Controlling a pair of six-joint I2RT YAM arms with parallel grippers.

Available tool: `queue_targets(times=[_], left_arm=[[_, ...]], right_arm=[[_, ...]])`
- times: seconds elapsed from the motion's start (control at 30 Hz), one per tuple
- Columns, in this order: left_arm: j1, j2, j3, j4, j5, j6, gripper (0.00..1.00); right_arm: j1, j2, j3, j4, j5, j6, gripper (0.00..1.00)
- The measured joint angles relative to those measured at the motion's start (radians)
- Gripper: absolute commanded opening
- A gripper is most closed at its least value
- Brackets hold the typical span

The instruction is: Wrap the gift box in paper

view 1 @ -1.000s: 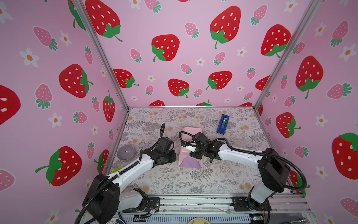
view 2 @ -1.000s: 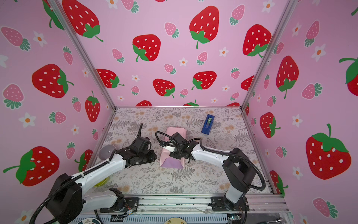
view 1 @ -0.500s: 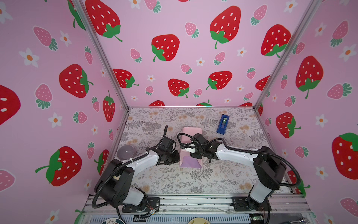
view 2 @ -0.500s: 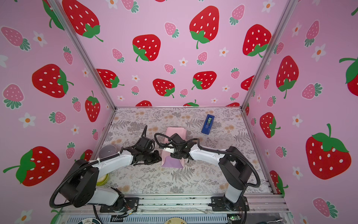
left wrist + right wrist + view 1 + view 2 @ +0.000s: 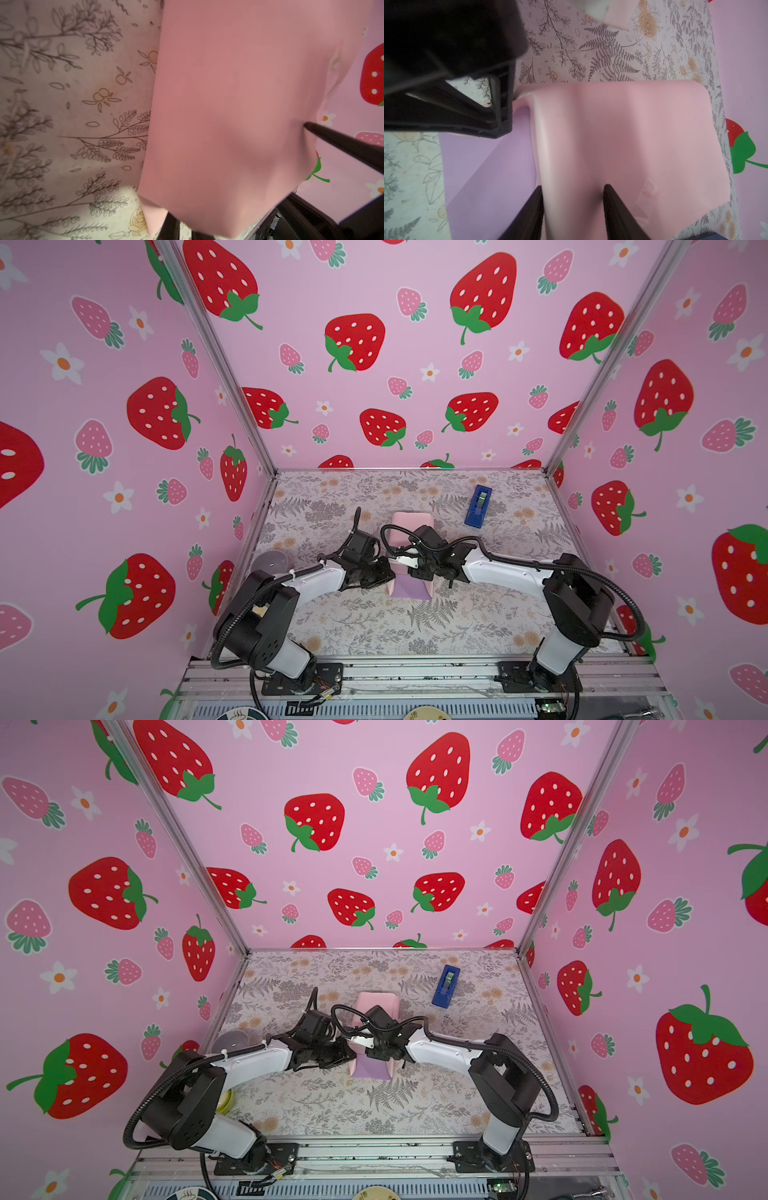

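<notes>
The paper (image 5: 411, 526) (image 5: 376, 1006) lies folded into a pink hump at mid-table, with a lilac flap (image 5: 409, 587) flat in front. The gift box is hidden under it. My right gripper (image 5: 399, 562) (image 5: 572, 185) comes down on the hump from the right. Its fingers (image 5: 609, 197) stand apart and press against a pink paper-covered bulk (image 5: 633, 135) between them. My left gripper (image 5: 387, 572) (image 5: 185, 220) sits at the hump's left side, jaws narrow, tips hidden behind the pink sheet (image 5: 228, 104). In the right wrist view its tips (image 5: 500, 124) meet the paper's edge.
A blue tape dispenser (image 5: 478, 506) (image 5: 445, 986) lies at the back right. A clear round container (image 5: 270, 562) (image 5: 232, 1042) stands by the left wall. Strawberry-print walls close in three sides, and a metal rail (image 5: 415, 672) runs along the front.
My left gripper has moved right, up against the hump's side, and its jaws have narrowed. The right jaws have also closed in on the paper. The hump has stayed put.
</notes>
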State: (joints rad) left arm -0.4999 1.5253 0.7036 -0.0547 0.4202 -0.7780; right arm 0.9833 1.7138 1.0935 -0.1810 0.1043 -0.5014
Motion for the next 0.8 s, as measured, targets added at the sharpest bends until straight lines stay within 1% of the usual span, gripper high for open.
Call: queue_targets(times=[0.07, 0.17, 0.3, 0.37, 0.47, 0.53, 0.67, 0.8], left_arm=[[0.0, -0.015, -0.008, -0.001, -0.007, -0.004, 0.14], [0.0, -0.096, -0.03, -0.035, -0.047, -0.002, 0.16], [0.0, -0.251, -0.034, -0.125, -0.155, 0.018, 0.17], [0.003, -0.288, -0.029, -0.172, -0.213, 0.029, 0.17], [0.016, -0.239, -0.002, -0.237, -0.26, 0.054, 0.16], [0.022, -0.178, 0.013, -0.251, -0.258, 0.071, 0.16], [0.024, -0.059, 0.033, -0.233, -0.206, 0.09, 0.15], [0.019, -0.007, 0.046, -0.2, -0.15, 0.098, 0.13]], right_arm=[[0.0, 0.0, 0.0, 0.0, 0.0, 0.0, 0.48], [0.0, 0.0, 0.0, 0.0, -0.001, 0.001, 0.48], [0.0, 0.0, 0.0, 0.0, -0.001, 0.001, 0.48], [0.0, 0.0, 0.0, 0.0, -0.001, 0.001, 0.48], [0.0, 0.0, 0.0, 0.0, -0.002, 0.001, 0.48], [0.0, 0.0, 0.0, 0.0, -0.003, 0.001, 0.48], [0.0, 0.0, 0.0, 0.0, -0.004, 0.001, 0.48], [0.0, 0.0, 0.0, 0.0, -0.005, 0.001, 0.48]])
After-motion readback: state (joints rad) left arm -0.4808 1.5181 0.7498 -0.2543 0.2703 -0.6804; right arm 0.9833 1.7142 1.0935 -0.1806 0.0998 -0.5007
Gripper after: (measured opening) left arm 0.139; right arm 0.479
